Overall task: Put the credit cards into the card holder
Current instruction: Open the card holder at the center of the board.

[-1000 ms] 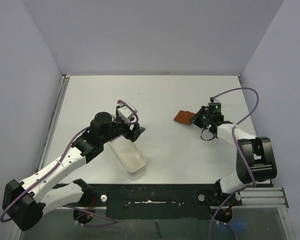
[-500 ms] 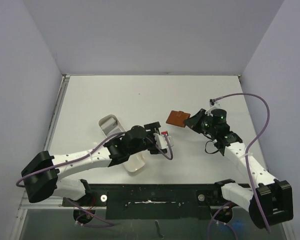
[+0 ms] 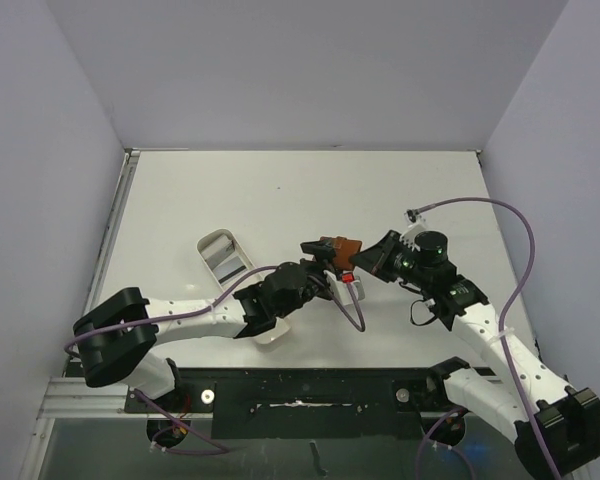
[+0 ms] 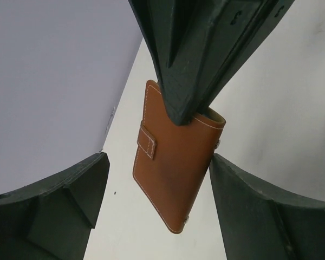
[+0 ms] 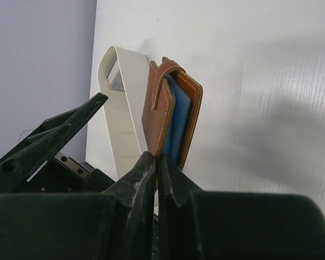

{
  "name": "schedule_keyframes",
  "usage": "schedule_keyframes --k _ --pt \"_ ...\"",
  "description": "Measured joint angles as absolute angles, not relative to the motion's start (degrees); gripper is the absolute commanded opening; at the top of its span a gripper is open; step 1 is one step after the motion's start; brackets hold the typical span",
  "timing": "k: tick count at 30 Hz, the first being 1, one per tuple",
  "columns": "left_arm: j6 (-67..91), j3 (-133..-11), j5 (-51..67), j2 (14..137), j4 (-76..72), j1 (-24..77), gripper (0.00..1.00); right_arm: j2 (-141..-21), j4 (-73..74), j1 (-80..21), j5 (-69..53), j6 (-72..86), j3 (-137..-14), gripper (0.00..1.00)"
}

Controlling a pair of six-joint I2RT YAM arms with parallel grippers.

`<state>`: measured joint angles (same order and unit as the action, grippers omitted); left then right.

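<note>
The card holder (image 3: 346,246), a reddish-brown leather wallet with a stitched tab, hangs in the air at mid-table. My right gripper (image 3: 360,261) is shut on one leaf of it (image 5: 158,160). In the right wrist view the holder (image 5: 156,111) gapes slightly and a blue card (image 5: 178,122) shows between its leaves. My left gripper (image 3: 330,263) is open and empty, just left of the holder. In the left wrist view its fingers (image 4: 54,208) stand either side of the holder (image 4: 176,173) without touching it. The yellow-orange card is out of view.
A long white oblong tray (image 3: 220,255) lies left of centre, partly under my left forearm, with something grey at its far end (image 5: 115,81). It stands just behind the holder in the right wrist view (image 5: 122,124). Purple cables loop from both arms.
My left arm has swung right from over the tray to the holder. My right arm has stretched left and carried the holder toward the table's middle, keeping its grip.
</note>
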<state>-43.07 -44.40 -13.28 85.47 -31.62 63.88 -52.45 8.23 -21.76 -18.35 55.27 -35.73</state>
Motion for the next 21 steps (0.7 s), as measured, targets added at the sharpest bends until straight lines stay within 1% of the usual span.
schedule_keyframes --k 6,8,10,11,16,17,18,19,21 --pt "-45.54 -44.4 -13.74 86.28 -33.23 64.36 0.7 -49.21 10.31 -22.24 -18.22 56.21 -35.73 0.0" --pt "-45.87 -44.4 -13.74 86.28 -33.23 64.45 0.66 -48.53 10.81 -22.24 -18.2 56.27 -35.75 0.0" --pt "-46.17 -44.4 -13.74 86.28 -33.17 64.49 0.54 -48.29 11.07 -22.24 -18.22 56.49 -35.75 0.0" --pt "-46.3 -44.4 -13.74 86.28 -33.12 64.53 0.45 -48.27 11.22 -22.28 -18.22 56.64 -35.75 0.0" --pt "-46.81 -44.4 -13.72 86.3 -31.7 65.34 0.05 -47.57 11.22 -22.59 -17.34 57.47 -35.75 0.0" --pt "-46.68 -44.4 -13.61 86.3 -31.51 65.63 0.0 -47.2 11.25 -22.61 -17.06 57.52 -35.75 0.0" --pt "-46.68 -44.4 -13.43 86.32 -31.35 65.89 0.0 -46.83 11.29 -22.61 -16.93 57.49 -35.75 0.01" --pt "-46.57 -44.4 -13.28 86.35 -31.14 66.15 0.0 -46.3 11.53 -22.61 -16.67 57.45 -35.73 0.06" --pt "-45.84 -45.01 -13.06 86.41 -30.0 66.35 0.0 -45.43 12.38 -22.79 -15.7 57.19 -35.55 0.21"
